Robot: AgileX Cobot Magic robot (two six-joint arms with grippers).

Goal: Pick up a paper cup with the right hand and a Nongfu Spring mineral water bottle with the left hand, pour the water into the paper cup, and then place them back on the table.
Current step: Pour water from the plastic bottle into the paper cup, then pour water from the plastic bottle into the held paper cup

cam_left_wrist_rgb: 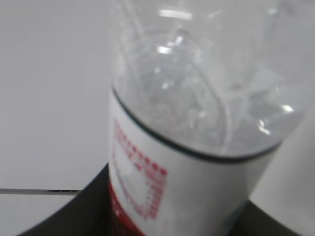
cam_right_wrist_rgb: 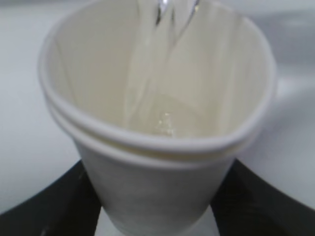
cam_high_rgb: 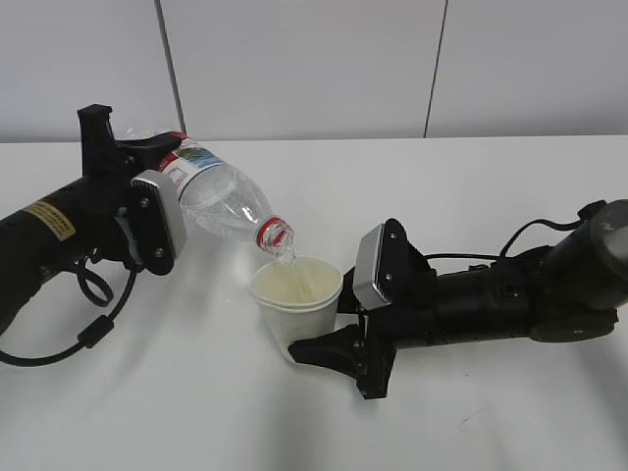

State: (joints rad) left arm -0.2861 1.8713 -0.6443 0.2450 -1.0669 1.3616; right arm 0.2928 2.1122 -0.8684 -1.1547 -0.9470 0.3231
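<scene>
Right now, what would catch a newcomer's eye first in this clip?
The tilted Nongfu Spring mineral water bottle, clamped in the left hand left of centre, mouth down over the paper cup. A thin stream of water runs into the cup, which the right hand holds at mid-table. The right wrist view shows two rolled rims.

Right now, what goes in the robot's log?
phase: pouring | left hand: holds bottle tilted | water: streaming into cup | right hand: holds cup
</scene>
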